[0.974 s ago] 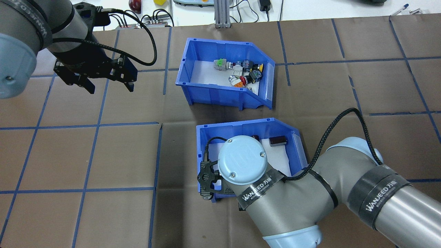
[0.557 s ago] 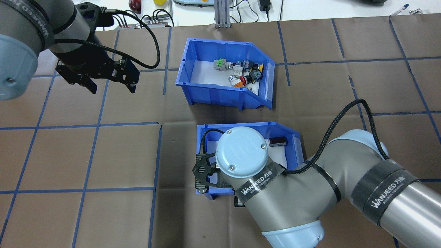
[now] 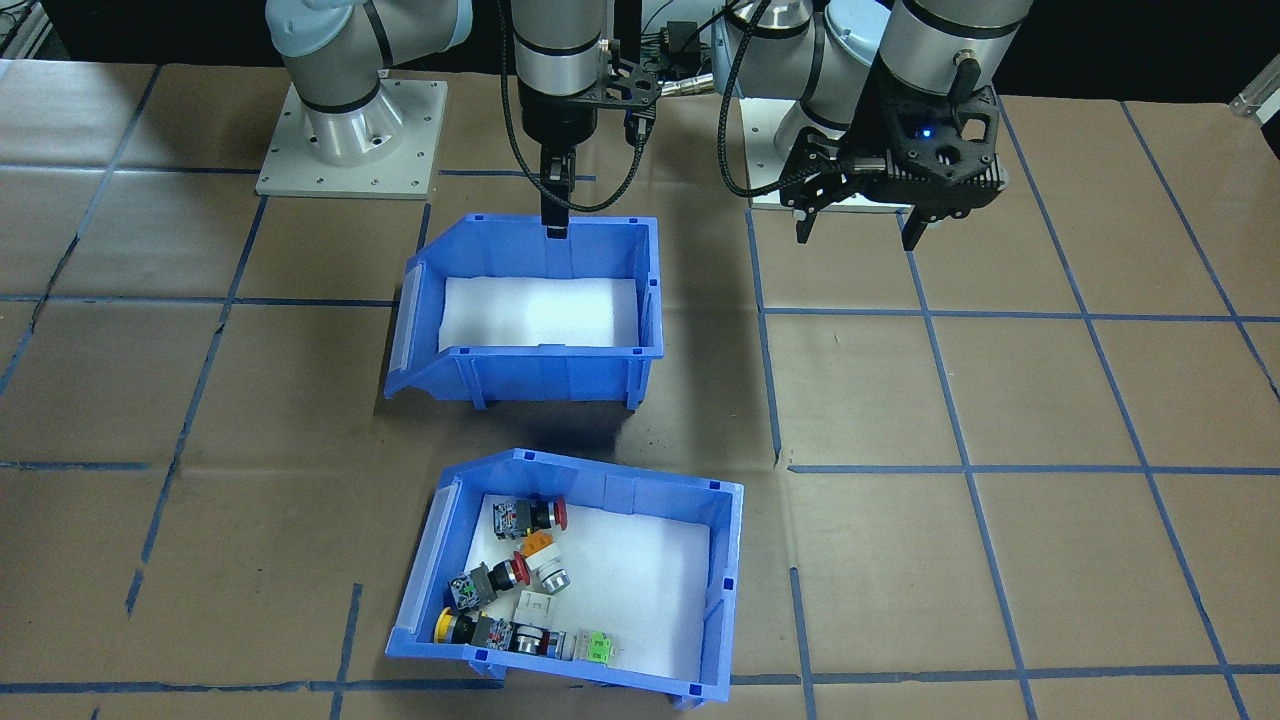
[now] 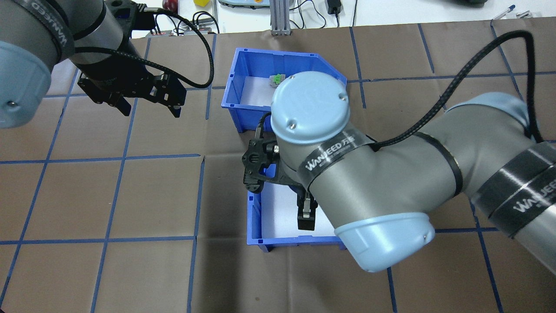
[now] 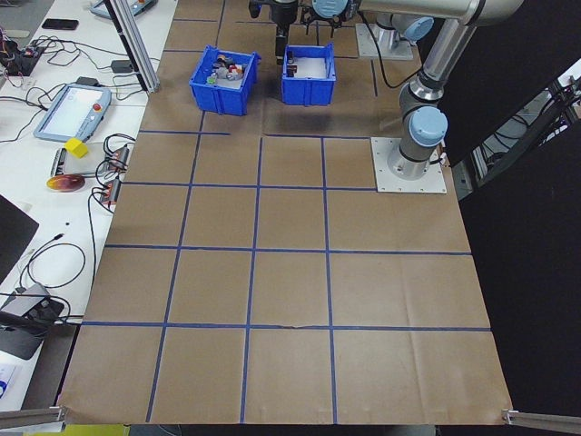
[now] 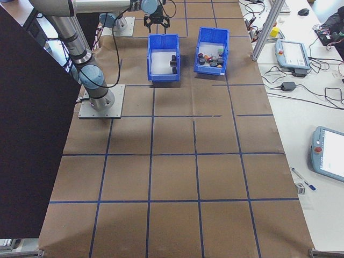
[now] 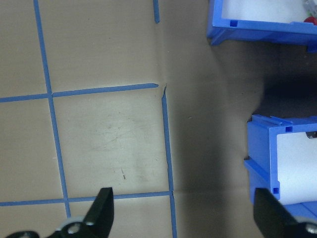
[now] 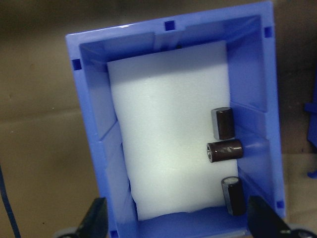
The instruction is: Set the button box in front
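Observation:
The button box [image 3: 570,580] is a blue bin with a white liner, and several coloured push-buttons [image 3: 510,575] lie at its sloped end. It stands on the table's far side from the robot. In the overhead view my right arm covers most of the button box [image 4: 247,82]. My right gripper [image 3: 555,225] hangs open over the middle of a second blue bin [image 3: 530,310], with its fingers [image 8: 96,218] spread wide and holding nothing. My left gripper [image 4: 150,111] is open above bare table, to the left of both bins.
The second bin [image 8: 94,124] holds three dark cylinders [image 8: 225,148] along one wall. Both bins show at the right edge of the left wrist view. The arm base plates [image 3: 350,140] sit at the robot's side. Cables and a pendant [image 5: 71,109] lie beyond the far edge.
My right arm has risen and swung away from the robot, and it now hides much of the button box from above. The left gripper drifted slightly right. Neither bin has moved.

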Controlling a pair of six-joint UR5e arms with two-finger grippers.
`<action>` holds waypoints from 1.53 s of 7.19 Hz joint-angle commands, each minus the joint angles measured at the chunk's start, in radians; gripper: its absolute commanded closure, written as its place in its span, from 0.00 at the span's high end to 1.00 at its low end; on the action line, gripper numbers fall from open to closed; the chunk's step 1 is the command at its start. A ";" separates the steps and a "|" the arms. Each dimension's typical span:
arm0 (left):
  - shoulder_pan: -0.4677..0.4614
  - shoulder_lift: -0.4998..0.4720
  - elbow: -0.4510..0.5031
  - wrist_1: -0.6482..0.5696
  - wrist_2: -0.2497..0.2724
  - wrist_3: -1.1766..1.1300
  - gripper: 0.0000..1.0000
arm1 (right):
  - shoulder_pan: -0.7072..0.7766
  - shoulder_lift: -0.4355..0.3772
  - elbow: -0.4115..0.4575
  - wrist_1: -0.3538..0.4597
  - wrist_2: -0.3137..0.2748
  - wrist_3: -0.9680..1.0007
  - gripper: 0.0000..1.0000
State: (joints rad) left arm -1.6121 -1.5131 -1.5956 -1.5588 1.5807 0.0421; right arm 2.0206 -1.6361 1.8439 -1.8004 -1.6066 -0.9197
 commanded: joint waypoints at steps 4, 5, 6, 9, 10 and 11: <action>-0.002 0.019 0.005 -0.006 0.008 0.005 1.00 | -0.383 -0.007 -0.095 0.019 0.005 0.342 1.00; -0.002 0.013 0.005 0.008 0.005 0.004 1.00 | -0.431 -0.007 -0.127 0.023 0.004 0.460 1.00; 0.000 0.016 0.005 0.009 0.005 0.004 1.00 | -0.457 -0.007 -0.167 0.029 0.001 0.604 1.00; 0.000 0.019 0.006 0.009 -0.002 -0.013 1.00 | -0.460 0.005 -0.221 0.132 0.008 0.861 1.00; 0.000 0.019 0.006 0.009 -0.002 -0.013 1.00 | -0.461 0.040 -0.257 0.194 0.008 0.904 1.00; 0.000 0.021 0.006 0.009 0.005 -0.013 1.00 | -0.459 0.061 -0.285 0.238 0.008 0.926 1.00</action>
State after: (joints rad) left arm -1.6122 -1.4939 -1.5895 -1.5493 1.5806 0.0303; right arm 1.5611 -1.6022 1.5948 -1.6218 -1.5986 -0.0320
